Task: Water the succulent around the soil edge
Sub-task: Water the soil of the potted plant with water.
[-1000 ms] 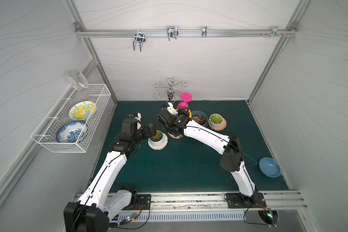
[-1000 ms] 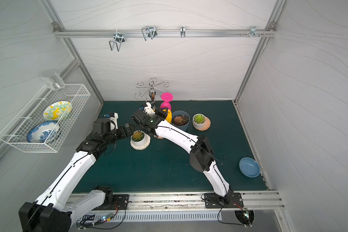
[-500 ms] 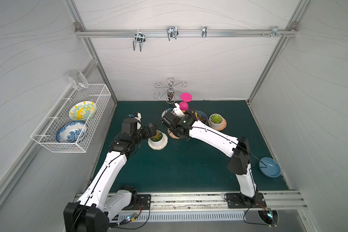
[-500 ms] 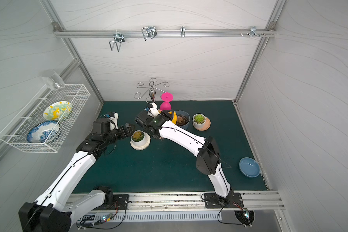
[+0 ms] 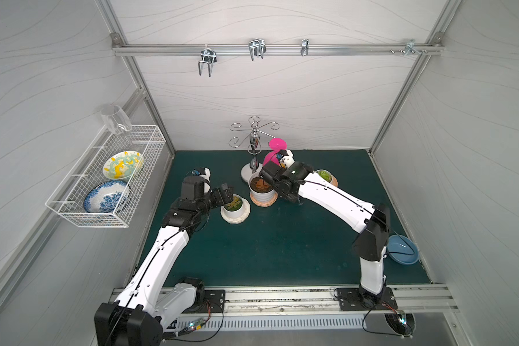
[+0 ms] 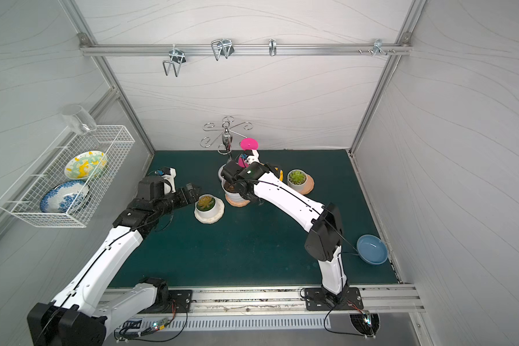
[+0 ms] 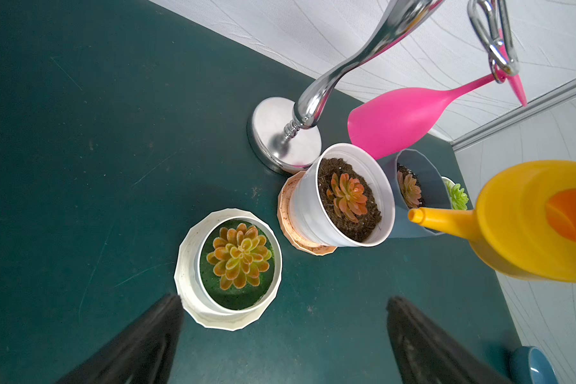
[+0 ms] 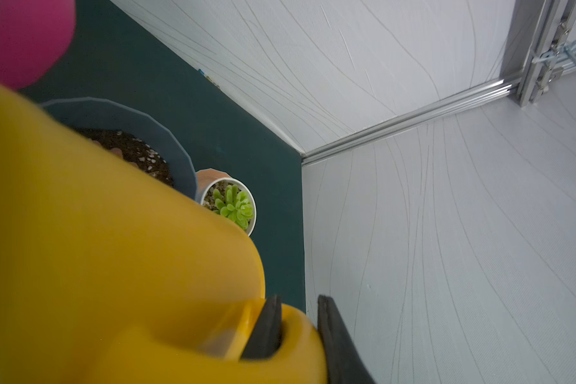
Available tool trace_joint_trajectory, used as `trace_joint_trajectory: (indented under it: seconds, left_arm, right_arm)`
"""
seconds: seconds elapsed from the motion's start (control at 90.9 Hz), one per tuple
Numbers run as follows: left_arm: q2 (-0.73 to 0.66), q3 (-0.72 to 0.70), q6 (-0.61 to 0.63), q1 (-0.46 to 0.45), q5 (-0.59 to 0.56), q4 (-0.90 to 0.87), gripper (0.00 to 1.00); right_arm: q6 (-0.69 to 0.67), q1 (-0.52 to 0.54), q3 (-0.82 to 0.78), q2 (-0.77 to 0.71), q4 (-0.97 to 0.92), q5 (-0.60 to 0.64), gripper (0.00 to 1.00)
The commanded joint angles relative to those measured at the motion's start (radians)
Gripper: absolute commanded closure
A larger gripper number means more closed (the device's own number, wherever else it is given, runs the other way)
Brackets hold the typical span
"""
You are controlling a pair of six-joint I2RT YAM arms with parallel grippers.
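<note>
An orange succulent (image 7: 346,196) grows in dark soil in a white pot (image 7: 308,206) on a terracotta saucer; it shows in both top views (image 5: 259,187) (image 6: 231,188). My right gripper (image 8: 298,301) is shut on the handle of a yellow watering can (image 7: 532,219), held level. The can's spout (image 7: 426,217) ends just outside that pot's rim, in front of a blue pot (image 7: 429,186). No water is visible. My left gripper (image 7: 283,301) stands open with nothing in it beside a yellow-orange succulent (image 7: 238,256) in a white pot on a white saucer.
A chrome stemware stand (image 5: 253,149) with a hanging pink glass (image 5: 274,151) rises just behind the pots. A green succulent pot (image 5: 324,176) sits to the right. A blue bowl (image 5: 402,249) lies at the right edge. A wire basket (image 5: 108,179) with plates hangs on the left wall.
My right arm has swung to the right with the watering can, away from the left pot; its elbow has moved right and forward. The left arm has stayed still.
</note>
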Motion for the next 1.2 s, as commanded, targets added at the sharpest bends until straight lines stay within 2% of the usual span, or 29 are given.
trace_joint_trajectory:
  seconds: [0.0,0.121,0.297,0.506,0.715,1.023,1.101,1.189]
  left_arm:
    - [-0.009,0.009,0.001,0.004,0.005,0.044,0.00]
    - [-0.007,0.012,0.001,0.005,-0.001,0.039,0.00]
    - [-0.001,0.025,-0.003,0.004,-0.030,0.007,0.00]
    - [-0.012,0.026,-0.016,0.005,-0.058,-0.011,0.00]
    - [-0.047,0.002,-0.052,0.004,-0.139,-0.030,0.00]
    - [-0.127,-0.029,-0.081,0.008,-0.336,-0.104,0.00]
    - [-0.146,-0.041,-0.091,0.021,-0.341,-0.111,0.00]
    - [-0.150,-0.048,-0.101,0.062,-0.284,-0.112,0.00]
  right_arm:
    - [0.049,-0.023,-0.024,-0.075,0.003,-0.057,1.00]
    - [0.029,-0.048,-0.068,-0.134,0.059,-0.155,1.00]
    - [0.009,-0.084,-0.146,-0.237,0.154,-0.359,1.00]
    - [0.002,-0.090,-0.207,-0.316,0.202,-0.502,1.00]
    - [0.001,-0.085,-0.294,-0.385,0.284,-0.696,1.00]
    - [0.022,0.030,-0.352,-0.394,0.306,-0.664,1.00]
    - [0.036,0.071,-0.342,-0.361,0.290,-0.631,1.00]
    - [0.051,0.112,-0.312,-0.311,0.257,-0.588,1.00]
